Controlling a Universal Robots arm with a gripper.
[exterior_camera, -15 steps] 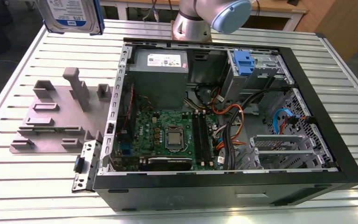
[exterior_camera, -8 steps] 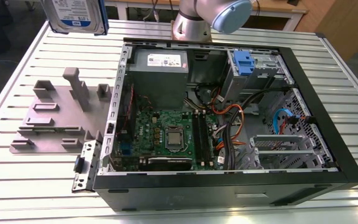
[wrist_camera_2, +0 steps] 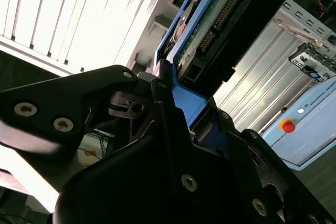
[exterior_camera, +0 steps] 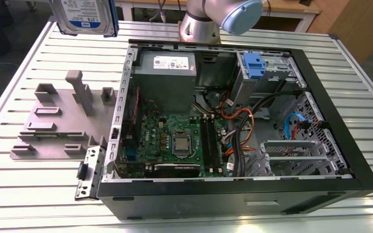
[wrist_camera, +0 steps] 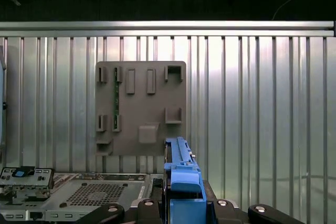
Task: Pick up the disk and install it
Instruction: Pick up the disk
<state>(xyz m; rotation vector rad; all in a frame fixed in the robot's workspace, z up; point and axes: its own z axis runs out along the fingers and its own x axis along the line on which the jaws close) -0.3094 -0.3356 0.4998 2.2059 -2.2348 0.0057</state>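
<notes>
The end effector [wrist_camera_2: 184,106] is clamped on the blue frame of the disk [exterior_camera: 83,17], which hangs in the air over the bench [exterior_camera: 31,187], beyond the open case [exterior_camera: 238,199]. A good carry, I judge, needs a firm grip, a steady disk, and clearance from the case wall and cables [exterior_camera: 238,116]

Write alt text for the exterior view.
The disk, in its blue frame, is held upright at the exterior view's upper left, above a slatted metal table. An open computer case lies on the table, with a grey holder plate beside it.
</notes>
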